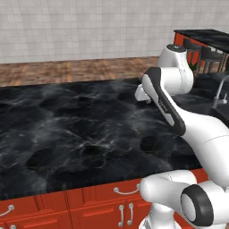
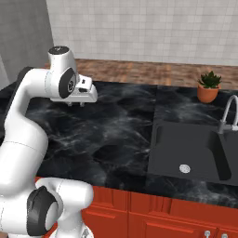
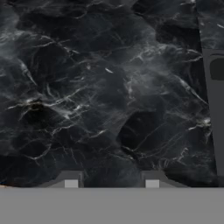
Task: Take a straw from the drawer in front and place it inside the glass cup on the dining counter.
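Above the black marble bench (image 2: 116,135), w/ white veins, 1 hand (image 3: 111,183) hangs over bare stone, nothing between its fingertips (image 3: 71,180); the 2 tips stand apart, so it's spread open. In the left base view the hand (image 1: 142,95) sits at approx 1 o'clock of frame centre, high above the bench top; in the right base view it (image 2: 83,95) is at approx 10 o'clock. 1 sink (image 2: 190,155) is sunk into the bench at 3 o'clock in the right base view, w/ 1 silver faucet (image 2: 228,116) beside it and 1 potted plant (image 2: 208,87) in a terracotta pot behind, at approx 2 o'clock. Red cabinet fronts (image 1: 89,205) w/ silver handles run below the bench edge, all shut as far as can be seen. At the far right of the left base view, at 2 o'clock, 1 dining counter (image 1: 203,36) w/ 2 dark stools (image 1: 208,56) by it. Straw & glass cup: can't tell where they are.
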Controlling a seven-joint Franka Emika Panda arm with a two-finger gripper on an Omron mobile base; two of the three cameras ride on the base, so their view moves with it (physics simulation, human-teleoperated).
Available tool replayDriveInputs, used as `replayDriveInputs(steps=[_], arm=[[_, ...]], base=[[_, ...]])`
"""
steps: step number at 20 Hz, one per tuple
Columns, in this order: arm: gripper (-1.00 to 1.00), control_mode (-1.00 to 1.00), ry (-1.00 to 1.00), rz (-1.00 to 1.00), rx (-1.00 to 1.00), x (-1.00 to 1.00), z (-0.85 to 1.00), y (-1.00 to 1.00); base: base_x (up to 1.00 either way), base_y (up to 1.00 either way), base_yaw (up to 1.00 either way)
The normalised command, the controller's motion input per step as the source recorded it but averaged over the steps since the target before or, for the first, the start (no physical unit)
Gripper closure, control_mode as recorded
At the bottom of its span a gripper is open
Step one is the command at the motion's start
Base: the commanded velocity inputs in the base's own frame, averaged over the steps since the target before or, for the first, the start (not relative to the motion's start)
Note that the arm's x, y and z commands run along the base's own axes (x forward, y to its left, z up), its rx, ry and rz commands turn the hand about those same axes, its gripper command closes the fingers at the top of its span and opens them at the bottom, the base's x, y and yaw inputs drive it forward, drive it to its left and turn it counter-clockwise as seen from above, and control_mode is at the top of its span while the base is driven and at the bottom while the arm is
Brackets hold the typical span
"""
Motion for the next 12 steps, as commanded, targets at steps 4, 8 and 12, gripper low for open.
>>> replayDriveInputs(steps=[4, 8, 12], arm=[[-1.00, 1.00, 0.00, 0.00, 0.00, 0.00, 0.00, 0.00], [-1.00, 1.00, 0.00, 0.00, 0.00, 0.00, 0.00, 0.00], [-1.00, 1.00, 0.00, 0.00, 0.00, 0.00, 0.00, 0.00]], base=[[-0.11, 0.00, 0.00], [-0.54, 0.00, 0.00], [-0.63, 0.00, -0.02]])
